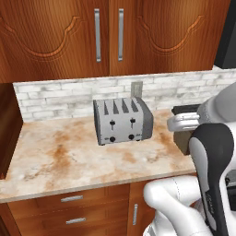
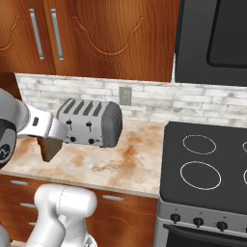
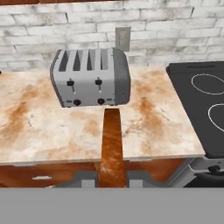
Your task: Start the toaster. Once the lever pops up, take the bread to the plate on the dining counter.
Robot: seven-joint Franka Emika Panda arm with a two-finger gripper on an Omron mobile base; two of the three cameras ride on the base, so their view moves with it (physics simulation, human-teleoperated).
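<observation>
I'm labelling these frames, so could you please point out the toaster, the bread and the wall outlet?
toaster (image 1: 120, 125): left base view, on its front face between the two levers.
bread (image 3: 112, 144): hand view, on the slice's flat brown face.
wall outlet (image 2: 125, 96): right base view, on its plate's centre.

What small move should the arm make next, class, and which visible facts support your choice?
Probably carry the bread away from the toaster toward the dining counter. The gripper is shut on the slice, which is edge-on in the hand view and hangs clear of the toaster in the right base view. All four slots look empty, and both levers sit high, so the toasting seems done.
</observation>
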